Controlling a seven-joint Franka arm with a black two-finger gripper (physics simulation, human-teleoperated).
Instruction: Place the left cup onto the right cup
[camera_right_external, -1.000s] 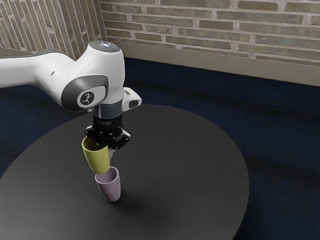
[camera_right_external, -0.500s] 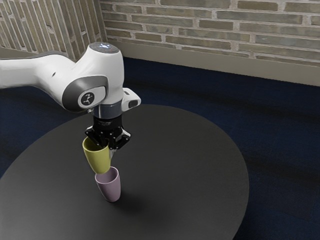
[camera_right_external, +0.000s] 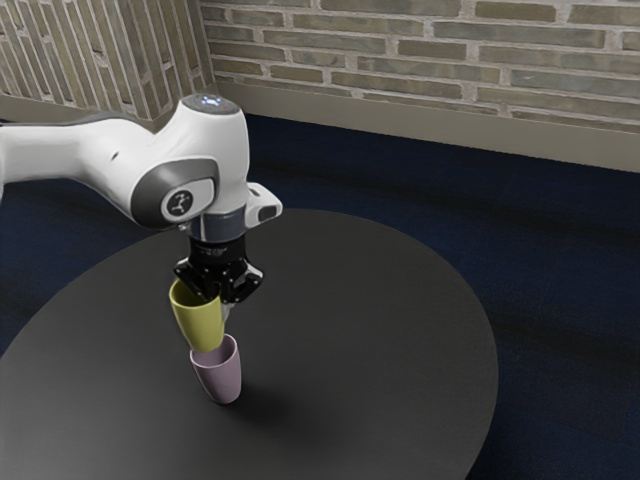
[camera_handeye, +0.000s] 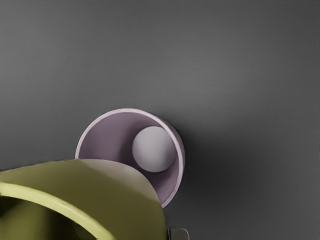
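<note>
In the exterior view, the arm is reaching in from the upper left over the round black table. The gripper is pointing down in the left half of the frame and is clamping the rim of the yellow cup, holding it tilted and off the table. The cup's base is sitting right at the mouth of the purple cup, which is standing on the table just below; whether they are touching I cannot tell.

In the wrist view, the yellow cup is hanging close under the hand and overlapping the rim of the purple cup, which is showing its open inside against the table.
</note>
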